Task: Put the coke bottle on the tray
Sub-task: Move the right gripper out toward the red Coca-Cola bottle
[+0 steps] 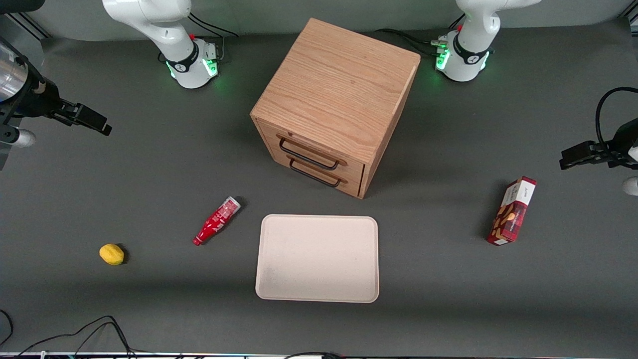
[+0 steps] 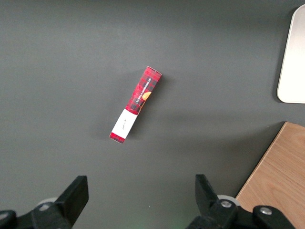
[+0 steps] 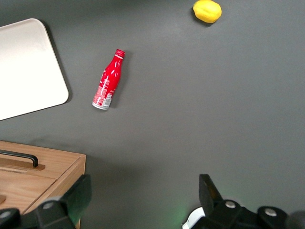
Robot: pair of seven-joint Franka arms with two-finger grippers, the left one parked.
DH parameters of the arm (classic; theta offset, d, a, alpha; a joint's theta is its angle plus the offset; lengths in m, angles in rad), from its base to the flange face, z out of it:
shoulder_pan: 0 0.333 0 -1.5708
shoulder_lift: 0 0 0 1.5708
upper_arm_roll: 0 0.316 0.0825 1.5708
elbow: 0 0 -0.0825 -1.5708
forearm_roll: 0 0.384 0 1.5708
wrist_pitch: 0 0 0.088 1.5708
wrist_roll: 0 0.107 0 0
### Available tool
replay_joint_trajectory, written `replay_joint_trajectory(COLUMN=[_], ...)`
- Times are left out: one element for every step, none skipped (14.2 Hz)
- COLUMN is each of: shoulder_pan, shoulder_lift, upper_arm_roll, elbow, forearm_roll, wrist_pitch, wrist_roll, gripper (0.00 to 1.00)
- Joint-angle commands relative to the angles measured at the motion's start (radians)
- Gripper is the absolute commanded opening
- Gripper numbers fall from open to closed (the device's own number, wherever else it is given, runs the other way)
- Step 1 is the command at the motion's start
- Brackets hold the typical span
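Opening step, by the look of it: nothing grasped yet, approach not begun. Hand (image 3: 143, 200) held high over the worktop (image 1: 149, 164) at the working arm's end, fingers (image 3: 71, 198) spread apart and empty. Coke bottle (image 1: 217, 221) lying on its side just beside the tray (image 1: 317, 294), well apart from the hand. Next move probably a descent over the bottle, fingers straddling its body.

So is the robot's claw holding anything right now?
No, nothing. The gripper is open and up in the air, away from the coke bottle, which lies on the table beside the tray.
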Motion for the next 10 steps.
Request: replay_joint_trajectory(shoulder_pan=[-0.005, -0.007, -0.009, -0.006, -0.002, 0.001, 0.004, 0.004, 0.004, 0.005], shoulder_lift=[0.009, 0.017, 0.018, 0.018, 0.023, 0.023, 0.023, 0.024, 0.037, 0.060], upper_arm_roll=[-0.006, -0.006, -0.006, -0.006, -0.006, -0.003, 0.005, 0.009, 0.009, 0.011], elbow=[0.030, 0.042, 0.046, 0.050, 0.050, 0.043, 0.049, 0.053, 0.061, 0.085], forearm_roll=[0.025, 0.022, 0.024, 0.021, 0.019, 0.019, 0.019, 0.019, 0.022, 0.028], wrist_pitch=[-0.052, -0.052, -0.057, -0.062, -0.062, -0.062, -0.062, -0.062, -0.057, -0.057], wrist_roll=[-0.021, -0.028, -0.028, -0.027, -0.027, -0.024, -0.010, -0.004, 0.016, 0.046], gripper=[1.00, 1.00, 1.00, 1.00, 1.00, 1.00, 1.00, 1.00, 1.00, 1.00])
